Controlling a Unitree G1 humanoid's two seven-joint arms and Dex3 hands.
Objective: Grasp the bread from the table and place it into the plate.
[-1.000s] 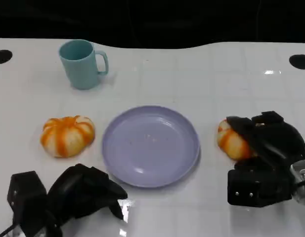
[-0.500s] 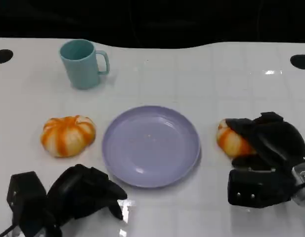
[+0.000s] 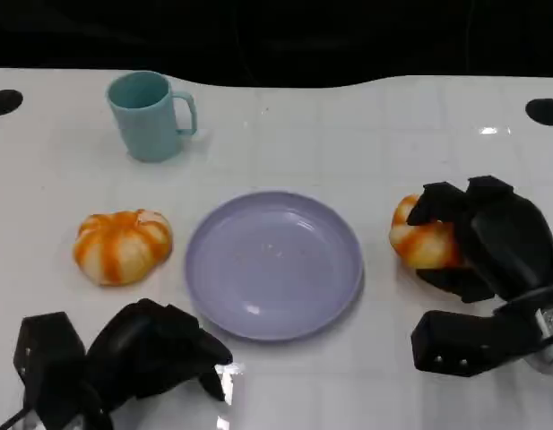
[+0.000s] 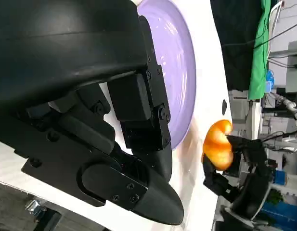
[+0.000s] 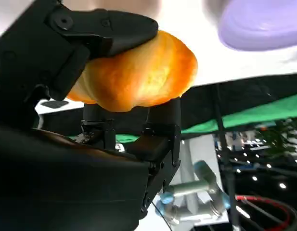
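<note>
Orange-striped bread (image 3: 421, 242) is sitting clasped in the right hand (image 3: 478, 237).
Carrying it level over the lilac plate (image 3: 272, 265) before releasing seems wise.

Right hand (image 3: 478, 237) grips with fingers closed — left hand (image 3: 146, 349) rests low, fingers curled, holding nothing.

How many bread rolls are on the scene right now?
2. One bread roll lies on the table left of the purple plate; the other bread roll is gripped in the right hand, right of the plate.
</note>
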